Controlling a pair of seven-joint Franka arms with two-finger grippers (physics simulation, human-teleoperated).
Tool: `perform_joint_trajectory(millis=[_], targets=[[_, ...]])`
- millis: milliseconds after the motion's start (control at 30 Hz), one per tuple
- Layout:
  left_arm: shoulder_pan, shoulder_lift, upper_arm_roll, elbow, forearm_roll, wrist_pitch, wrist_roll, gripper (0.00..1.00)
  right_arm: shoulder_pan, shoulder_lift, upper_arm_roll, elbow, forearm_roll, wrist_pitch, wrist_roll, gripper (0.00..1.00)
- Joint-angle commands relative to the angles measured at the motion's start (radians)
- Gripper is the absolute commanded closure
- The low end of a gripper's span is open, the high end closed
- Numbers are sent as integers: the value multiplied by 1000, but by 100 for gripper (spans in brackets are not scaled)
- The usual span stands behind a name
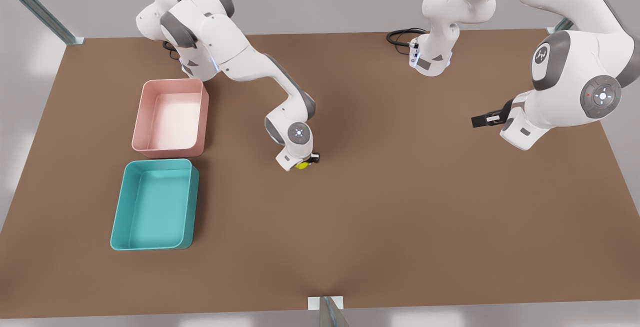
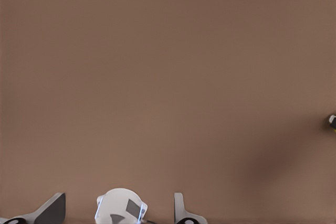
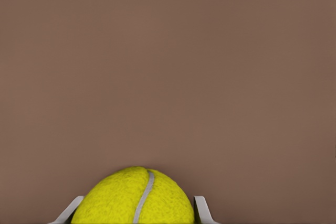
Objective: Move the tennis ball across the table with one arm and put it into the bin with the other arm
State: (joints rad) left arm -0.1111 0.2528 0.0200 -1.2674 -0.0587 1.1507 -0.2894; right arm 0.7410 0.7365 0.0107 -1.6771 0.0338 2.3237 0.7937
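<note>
Now about halfway done, judging by how things lie. Tennis ball [image 1: 302, 165] near the middle of the table [image 1: 400, 207], tucked under the right end effector [image 1: 303, 163]. Seen up close in the right wrist view, with a pale finger [image 3: 202, 211] pressed against each side of the ball. Closed snugly on it, then. Hard to tell whether resting on the brown top or lifted a tiny bit.

Over on the front view's right, at about 3 o'clock from the ball and well apart from it, the left end effector [image 1: 475, 121] hanging above the table and waiting. Fingers [image 2: 52, 209] spread wide in the left wrist view, holding nothing, with bare table under them.

Teal bin [image 1: 122, 207] at about 8 o'clock from the ball, with nothing in it. Pink tub [image 1: 141, 112] at about 10 o'clock, just beside the teal one and not the one wanted.

So, probably done: moving the ball across the table, and grabbing it with the second arm. Left to do: lifting it, carrying it toward 8 o'clock, stopping over the teal bin, and letting go. Not yet in the bin.
</note>
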Motion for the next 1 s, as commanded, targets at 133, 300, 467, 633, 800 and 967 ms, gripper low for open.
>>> perform_joint_trajectory(millis=[133, 300, 467, 633, 800, 967], targets=[[-1, -1, 0, 0, 0, -5, -7, 0, -6, -3, 0, 0, 8, 16, -27, 23], [-1, 0, 0, 0, 0, -3, -7, 0, -35, -35, 8, 0, 11, 3, -57, 23], [-2, 0, -2, 0, 0, -5, -7, 0, -180, -121, 20, 10, 11, -132, -254, 23], [-1, 0, -12, 0, 0, -6, -7, 0, -384, -221, 18, 17, 11, -356, -513, 22], [-2, 0, -15, 0, 0, -8, -7, 0, -598, -253, 8, 42, -5, -480, -751, 22], [-2, 0, -15, 0, 0, -8, -7, 0, -772, -189, 8, 79, -81, -471, -804, 22]])
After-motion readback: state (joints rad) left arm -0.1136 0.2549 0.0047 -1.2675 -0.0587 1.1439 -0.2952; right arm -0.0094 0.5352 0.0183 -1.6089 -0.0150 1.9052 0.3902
